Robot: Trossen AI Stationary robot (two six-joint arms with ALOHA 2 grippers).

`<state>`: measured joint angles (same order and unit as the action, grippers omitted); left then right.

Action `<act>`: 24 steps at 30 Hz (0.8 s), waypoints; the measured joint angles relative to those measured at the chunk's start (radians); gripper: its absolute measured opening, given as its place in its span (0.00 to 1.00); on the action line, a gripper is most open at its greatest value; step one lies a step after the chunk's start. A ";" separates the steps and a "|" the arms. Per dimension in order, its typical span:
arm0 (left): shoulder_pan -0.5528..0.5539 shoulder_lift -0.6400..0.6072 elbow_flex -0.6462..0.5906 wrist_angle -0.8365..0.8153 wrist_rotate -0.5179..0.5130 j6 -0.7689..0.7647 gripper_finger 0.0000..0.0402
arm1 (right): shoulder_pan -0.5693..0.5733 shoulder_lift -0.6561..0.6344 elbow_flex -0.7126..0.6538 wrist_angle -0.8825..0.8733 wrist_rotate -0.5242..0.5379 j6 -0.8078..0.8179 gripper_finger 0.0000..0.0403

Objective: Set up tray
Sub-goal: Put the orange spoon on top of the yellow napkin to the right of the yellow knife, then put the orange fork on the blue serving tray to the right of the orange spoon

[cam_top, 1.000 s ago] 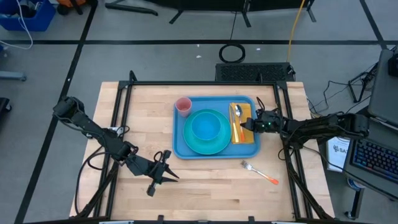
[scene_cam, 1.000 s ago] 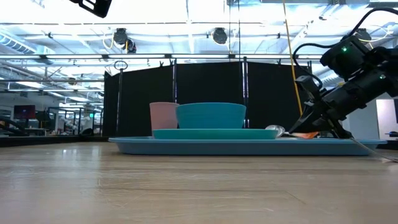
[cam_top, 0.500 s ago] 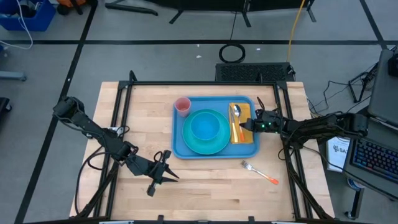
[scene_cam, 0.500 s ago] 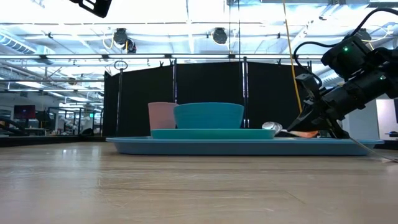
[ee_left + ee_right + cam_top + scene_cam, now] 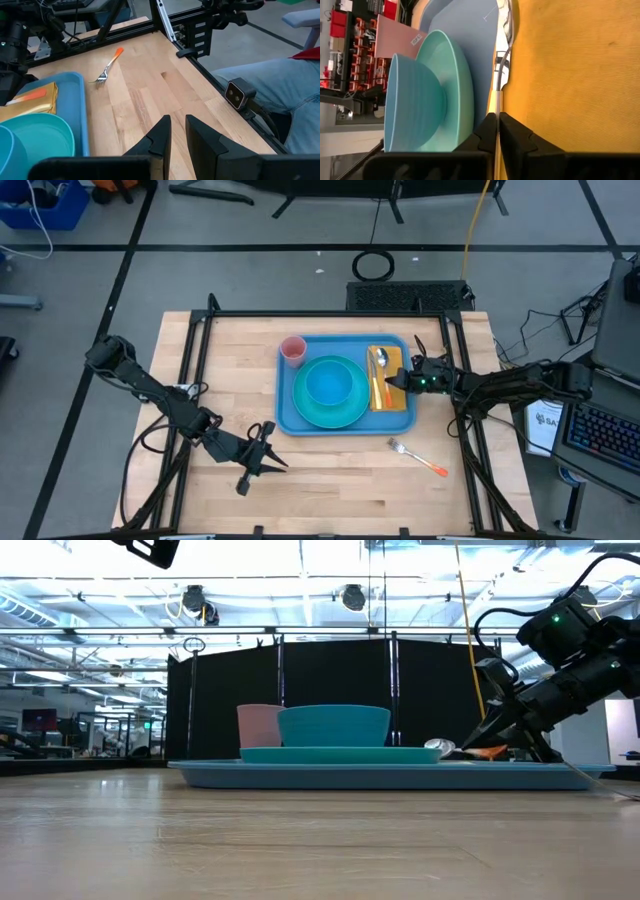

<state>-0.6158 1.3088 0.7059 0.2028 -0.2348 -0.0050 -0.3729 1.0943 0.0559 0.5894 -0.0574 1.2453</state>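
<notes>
Currently the right gripper (image 5: 392, 380) sits low over the right end of the tray (image 5: 287, 416), its fingers (image 5: 517, 134) pressed almost together above the orange napkin (image 5: 396, 396). An orange-handled utensil (image 5: 379, 391) lies there, though whether the fingers have hold of it is hard to make out. A knife (image 5: 380, 360) lies on the napkin just beside it. Left of the napkin, a turquoise plate (image 5: 330, 412) carries a blue bowl (image 5: 329, 383), with a pink cup (image 5: 294, 350) in the tray's far left corner. Tray rests on the wooden table (image 5: 330, 480), right of centre. A fork (image 5: 416, 457) with an orange handle lies on the table near the tray's near right corner. Left gripper (image 5: 270, 452) waits at the near left of the table, fingers (image 5: 160, 135) close together, nothing between them.
</notes>
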 joint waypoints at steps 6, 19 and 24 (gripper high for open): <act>0.000 0.000 0.000 0.000 0.000 0.000 0.16 | 0.000 0.000 0.000 -0.023 0.001 0.001 0.15; 0.000 0.000 0.000 -0.003 0.000 0.000 0.16 | 0.000 0.001 0.000 0.105 -0.023 -0.019 0.25; 0.000 0.000 0.000 -0.008 0.000 0.000 0.16 | 0.002 0.000 0.000 0.141 -0.106 -0.091 0.21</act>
<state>-0.6157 1.3087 0.7059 0.1947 -0.2348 -0.0051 -0.3705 1.0946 0.0563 0.7307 -0.1634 1.1545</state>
